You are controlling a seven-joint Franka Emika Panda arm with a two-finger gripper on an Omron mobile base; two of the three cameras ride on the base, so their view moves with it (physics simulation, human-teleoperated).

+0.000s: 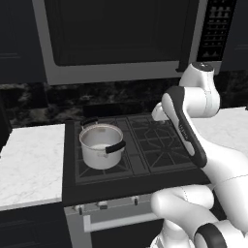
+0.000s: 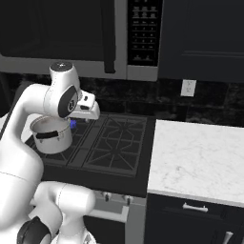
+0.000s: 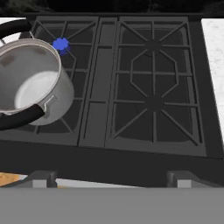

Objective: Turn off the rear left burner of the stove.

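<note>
The stove (image 1: 147, 145) is a black gas cooktop with crossed grates (image 3: 153, 87) and a steel front. A small blue flame (image 3: 61, 44) burns at the rear left burner (image 3: 70, 37), just behind the steel pot (image 3: 28, 83). That pot stands on the front left burner and hides part of the rear one (image 1: 107, 122). My gripper (image 3: 112, 178) hangs open above the stove's front middle with nothing between its fingertips (image 3: 43, 178). From the right base the flame (image 2: 73, 125) shows beside my hand (image 2: 88, 108). Small knobs (image 1: 102, 205) line the steel front.
A steel-framed microwave (image 1: 121, 38) hangs over the cooktop. White marble counters flank the stove on the left (image 1: 29, 160) and on the right (image 2: 200, 157). A bar handle (image 1: 116, 222) runs below the knobs (image 2: 107, 196). A dark backsplash stands behind.
</note>
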